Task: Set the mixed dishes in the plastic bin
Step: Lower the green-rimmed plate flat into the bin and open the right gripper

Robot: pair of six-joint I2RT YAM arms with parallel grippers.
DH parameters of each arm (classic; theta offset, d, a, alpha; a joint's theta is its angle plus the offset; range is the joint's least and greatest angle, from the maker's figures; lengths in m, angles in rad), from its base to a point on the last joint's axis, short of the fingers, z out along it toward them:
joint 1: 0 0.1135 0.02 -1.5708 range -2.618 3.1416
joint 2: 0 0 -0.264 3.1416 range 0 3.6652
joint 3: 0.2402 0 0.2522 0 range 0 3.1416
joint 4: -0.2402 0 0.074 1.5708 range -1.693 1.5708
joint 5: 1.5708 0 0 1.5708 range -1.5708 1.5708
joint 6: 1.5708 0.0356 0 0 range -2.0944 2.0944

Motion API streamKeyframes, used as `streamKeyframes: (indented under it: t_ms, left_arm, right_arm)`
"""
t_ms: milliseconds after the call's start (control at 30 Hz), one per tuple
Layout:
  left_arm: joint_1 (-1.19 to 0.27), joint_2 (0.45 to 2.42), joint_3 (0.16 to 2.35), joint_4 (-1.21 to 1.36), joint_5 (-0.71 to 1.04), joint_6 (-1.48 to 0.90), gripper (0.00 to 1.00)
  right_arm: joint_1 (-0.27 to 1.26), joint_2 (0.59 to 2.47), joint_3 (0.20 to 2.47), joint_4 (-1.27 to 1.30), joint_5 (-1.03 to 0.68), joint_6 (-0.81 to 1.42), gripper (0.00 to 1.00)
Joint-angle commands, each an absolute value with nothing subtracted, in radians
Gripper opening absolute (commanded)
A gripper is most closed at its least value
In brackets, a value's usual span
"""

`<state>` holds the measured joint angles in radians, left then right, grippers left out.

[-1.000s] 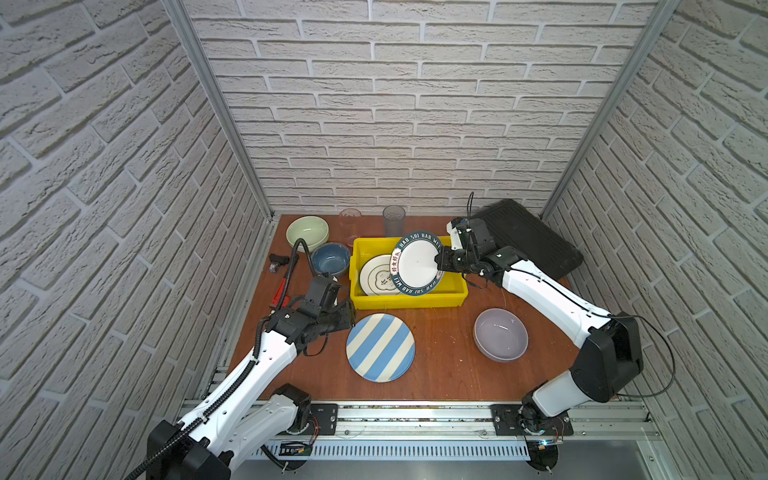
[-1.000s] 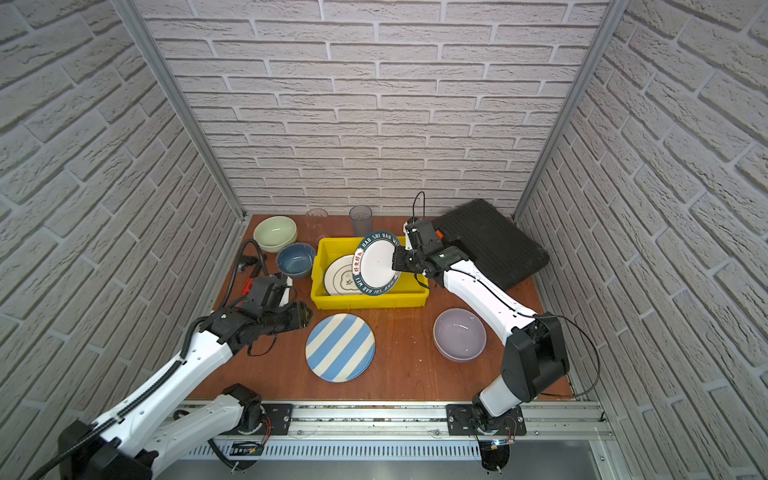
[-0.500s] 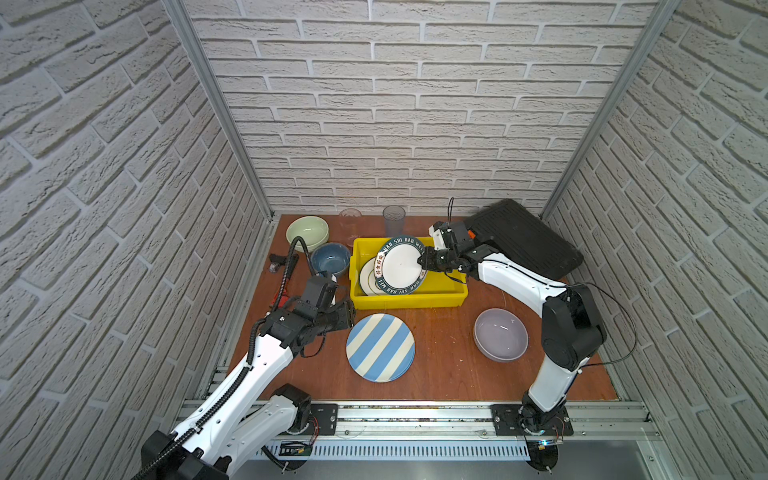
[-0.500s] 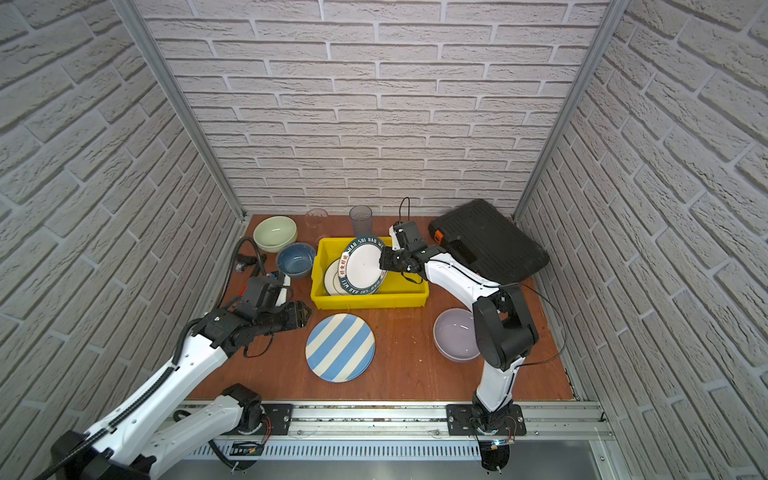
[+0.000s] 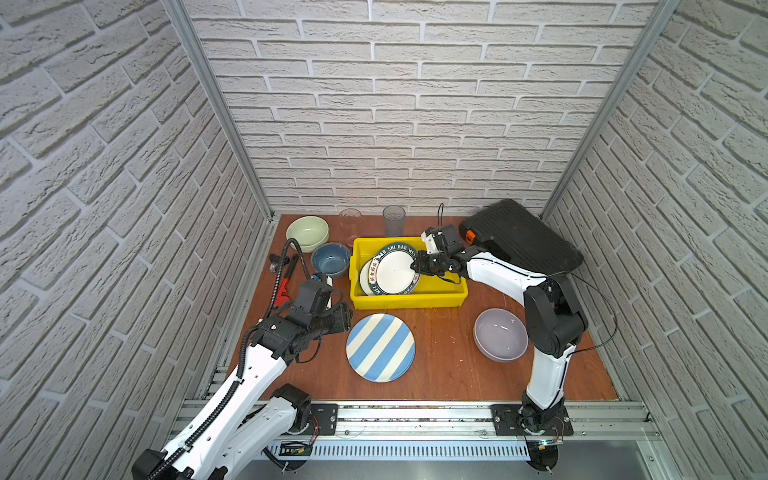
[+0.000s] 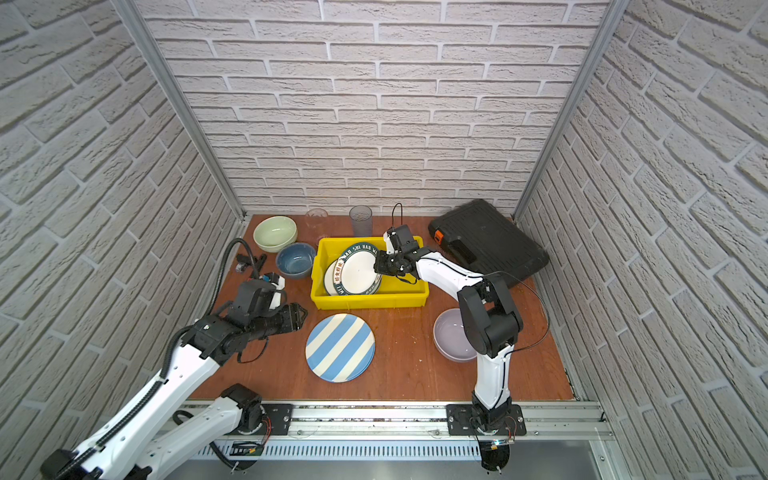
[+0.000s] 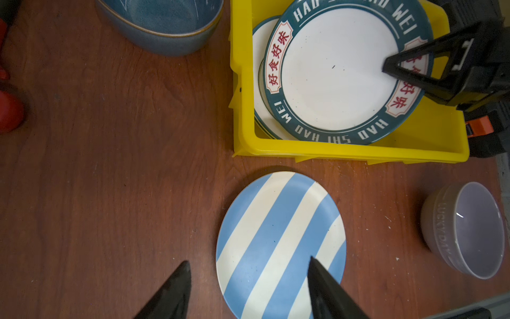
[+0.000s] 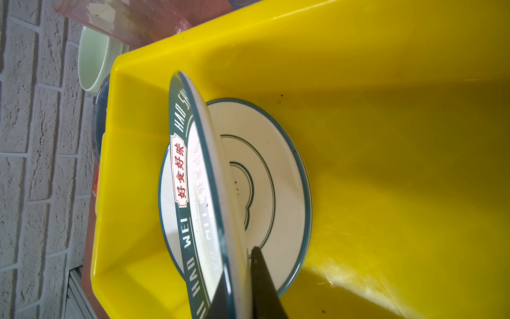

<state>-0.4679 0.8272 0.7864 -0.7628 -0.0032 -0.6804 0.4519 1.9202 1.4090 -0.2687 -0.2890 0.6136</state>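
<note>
In both top views you are working on a reddish wood-grain table (image 5: 449,374), boxed in on three sides by white moulded-brick walls (image 5: 395,124), with an aluminium rail (image 5: 415,415) along the front. The yellow bin (image 5: 407,300) sits mid-table toward the back. Inside it the right jaws pinch the rim of the lettered plate (image 5: 395,270), which tilts over a second plate (image 5: 365,274) (mostly covered). The striped plate (image 5: 380,347) lies flat in front of the bin. In a top view the right arm's elbow hides part of the lavender bowl (image 6: 449,332).

In the left wrist view, your left jaws are spread and empty, one black tip over the striped plate's glossy rim and the other over bare table. The blue bowl (image 7: 162,24) is cut off at the frame edge.

In the right wrist view, the lettered plate shows edge-on, clamped in the jaws. The bin's smooth plastic floor carries dark specks. You cannot tell whether the plate's far edge touches the one beneath.
</note>
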Motion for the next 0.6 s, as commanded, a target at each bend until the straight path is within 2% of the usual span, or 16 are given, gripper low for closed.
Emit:
streamKeyframes:
  t_ms: [0,567]
  left_arm:
    - [-0.470,0.817,0.796,-0.771,-0.021,-0.667,0.67]
    - [-0.470,0.820,0.771,-0.755,-0.023,-0.672,0.68]
  right_arm:
    - [0.469,1.926,1.440,-0.209,-0.349,0.626,0.11]
    - [0.482,2.001,1.488,-0.308,-0.347,0.579,0.32]
